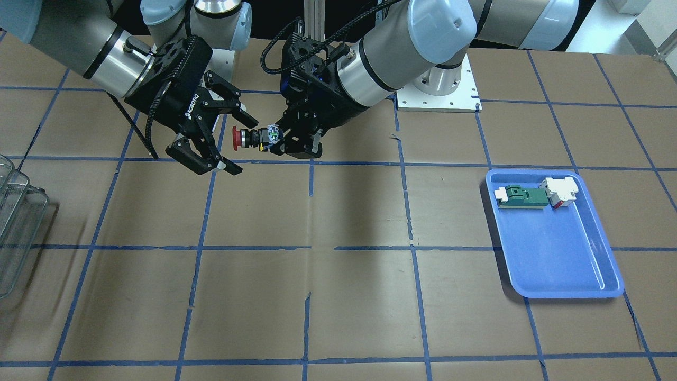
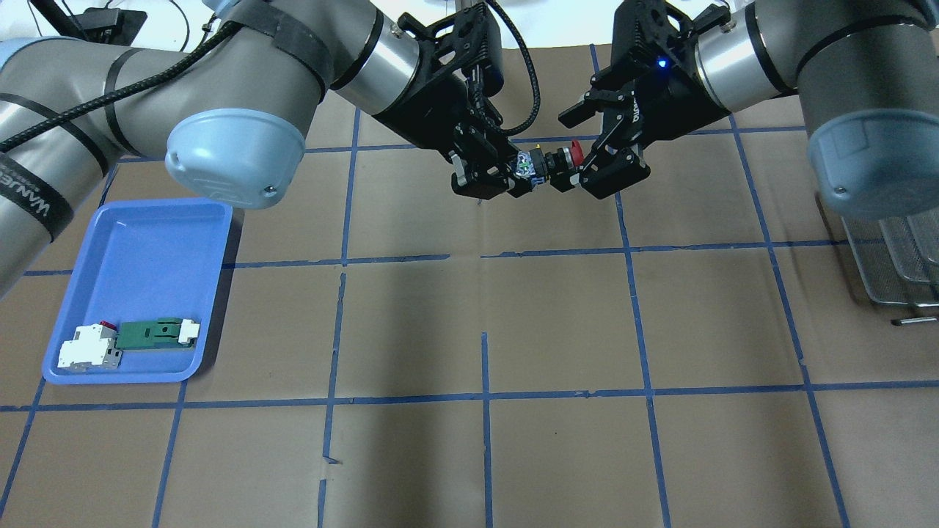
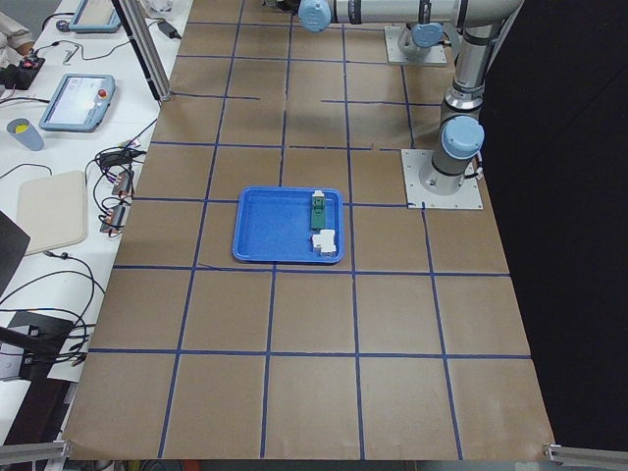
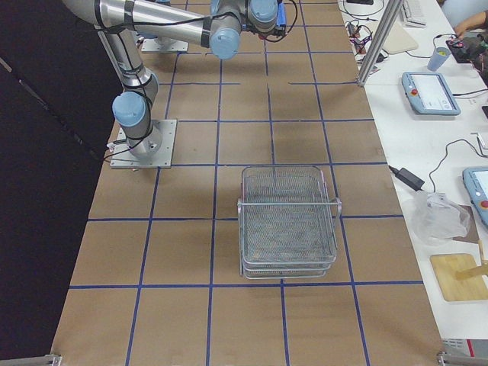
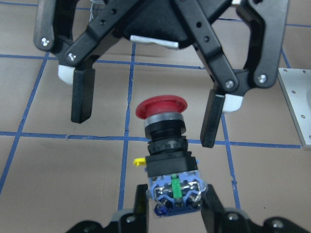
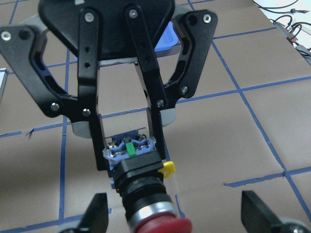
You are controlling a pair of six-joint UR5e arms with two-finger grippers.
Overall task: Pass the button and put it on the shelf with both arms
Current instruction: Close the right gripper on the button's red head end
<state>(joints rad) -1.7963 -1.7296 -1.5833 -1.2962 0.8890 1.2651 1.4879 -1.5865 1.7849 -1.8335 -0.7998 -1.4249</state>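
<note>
The button (image 1: 248, 138) has a red cap, a black body and a terminal end. It is held level above the table. My left gripper (image 1: 280, 145) is shut on its terminal end, as the overhead view (image 2: 524, 176) and the right wrist view (image 6: 129, 150) also show. My right gripper (image 1: 244, 145) is open. Its fingers stand either side of the red cap (image 5: 160, 107) without touching it. The button also shows in the overhead view (image 2: 555, 158). The wire-mesh shelf (image 4: 288, 221) stands on the table at my right (image 2: 895, 257).
A blue tray (image 2: 139, 257) lies at my left and holds a green-and-white block (image 1: 521, 196) and a white-and-red block (image 1: 558, 191). The table is brown paper with a blue tape grid. The arm base plate (image 1: 439, 90) is behind the grippers.
</note>
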